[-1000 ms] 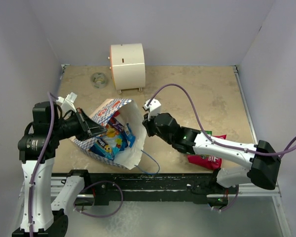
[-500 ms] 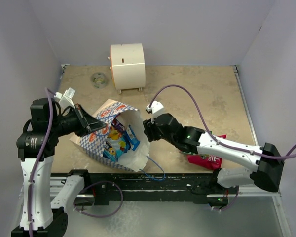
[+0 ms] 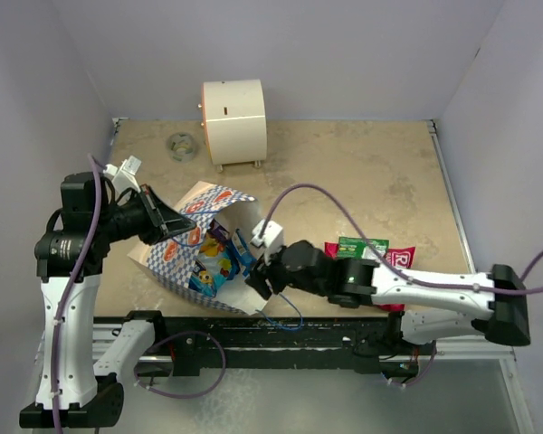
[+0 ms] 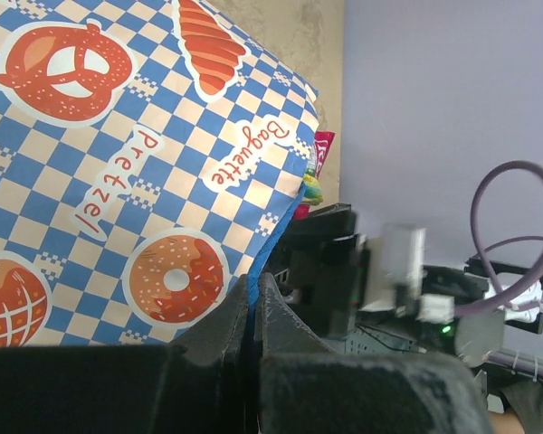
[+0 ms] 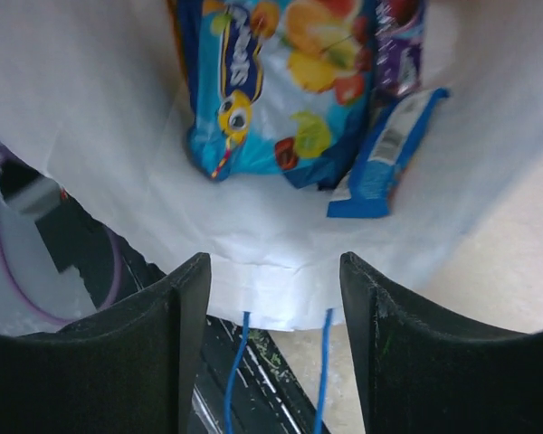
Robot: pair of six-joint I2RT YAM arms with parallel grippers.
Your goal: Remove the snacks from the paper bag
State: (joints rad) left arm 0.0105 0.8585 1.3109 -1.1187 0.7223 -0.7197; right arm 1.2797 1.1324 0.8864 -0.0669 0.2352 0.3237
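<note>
The paper bag [image 3: 176, 264], blue-and-white checkered with a white inside, lies tilted on its side, mouth toward the right front. My left gripper [image 3: 183, 237] is shut on its upper cord handle; the bag's blue cord runs between the fingers of that gripper [image 4: 252, 289] beside the checkered wall [image 4: 118, 163]. Several snacks [image 3: 213, 258] lie inside: a blue fruit packet [image 5: 271, 90], a small blue one [image 5: 385, 158] and a purple one [image 5: 398, 36]. My right gripper [image 3: 256, 282] stands open at the mouth's lower rim, its fingers either side of the other blue cord handle [image 5: 240, 362], holding nothing.
A red packet [image 3: 396, 258] and a green packet [image 3: 351, 246] lie on the table right of the bag, by my right arm. A cream cylindrical box [image 3: 233, 120] and a small ring [image 3: 182, 145] stand at the back. The black front rail [image 3: 281, 330] lies just below the bag.
My right gripper opened and moved down and left, from the bag's right side to its front rim. The green packet now shows. The left gripper still holds the upper cord handle.
</note>
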